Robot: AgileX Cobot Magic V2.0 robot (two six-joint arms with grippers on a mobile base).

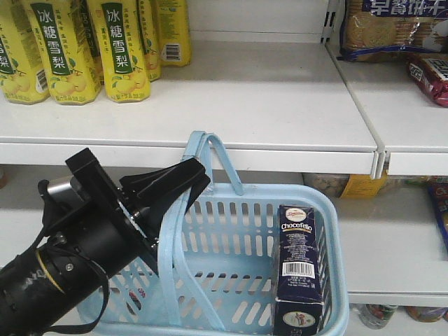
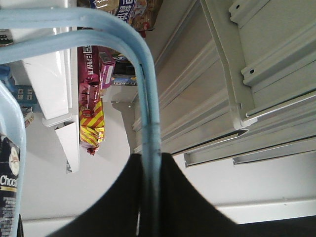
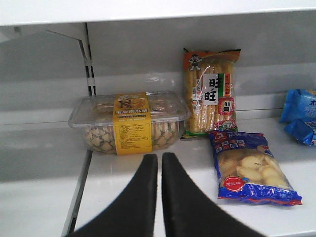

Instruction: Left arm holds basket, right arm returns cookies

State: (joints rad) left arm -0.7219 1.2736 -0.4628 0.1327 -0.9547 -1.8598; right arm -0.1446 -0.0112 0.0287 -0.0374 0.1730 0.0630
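Observation:
The pale blue basket [image 1: 231, 234] hangs in front of the shelves at the bottom middle of the front view. Both hoop handles [image 1: 208, 150] are pinched together between the fingers of my left gripper [image 1: 198, 176], which is shut on them. The left wrist view shows the same handles [image 2: 148, 98] running up from my left gripper [image 2: 150, 157]. The cookies [image 1: 301, 269], a dark navy carton, stand upright in the basket's right end and peek in as a carton edge [image 2: 7, 180]. My right gripper [image 3: 159, 157] is shut on nothing, facing a shelf of snacks.
Yellow drink bottles [image 1: 126, 49] line the upper white shelf [image 1: 266, 105], with biscuit packs [image 1: 392, 28] at top right. Ahead of the right gripper lie a clear cookie tray [image 3: 129, 123], a rice cracker pack [image 3: 212, 91] and a blue snack bag [image 3: 249, 168].

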